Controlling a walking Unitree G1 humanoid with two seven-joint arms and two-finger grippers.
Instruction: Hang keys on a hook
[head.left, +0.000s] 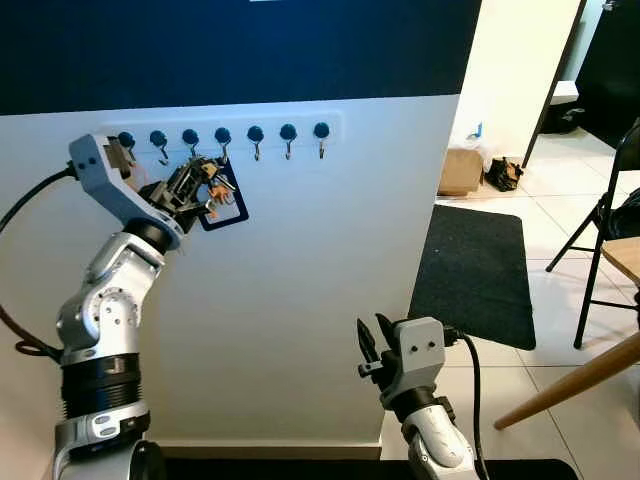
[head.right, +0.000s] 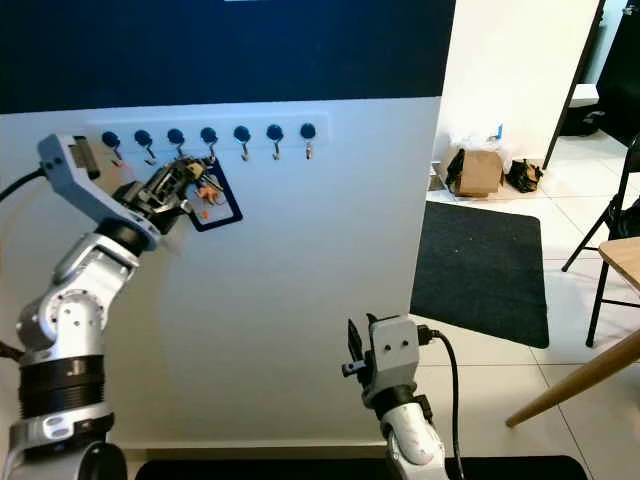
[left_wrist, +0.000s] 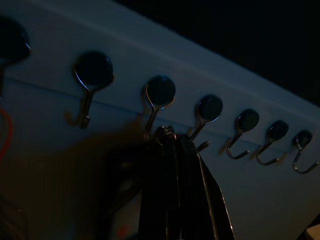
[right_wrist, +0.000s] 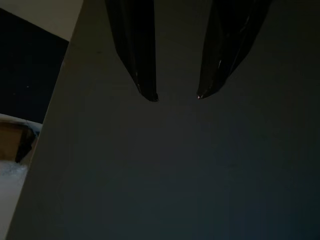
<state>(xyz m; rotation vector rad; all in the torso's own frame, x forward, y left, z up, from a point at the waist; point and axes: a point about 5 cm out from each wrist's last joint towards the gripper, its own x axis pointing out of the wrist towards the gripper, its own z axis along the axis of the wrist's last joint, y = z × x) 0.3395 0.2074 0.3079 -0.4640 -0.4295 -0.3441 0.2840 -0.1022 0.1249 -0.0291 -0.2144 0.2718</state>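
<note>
your left gripper (head.left: 196, 180) is raised at the white wall, fingers closed on the keys (head.left: 212, 190) with a dark blue tag (head.left: 228, 208), right under the 3rd and 4th hooks of the hook rail (head.left: 290, 131). whether the ring sits on a hook, you can't tell. your right gripper (head.left: 372, 338) is low by the wall corner, fingers apart, holding nothing. black mat (head.left: 478, 272) lies on the tile floor at right.

head pair: faces wall (head.left: 300, 300) | left wrist: close under hook rail (left_wrist: 165, 107) | right wrist: near wall
</note>
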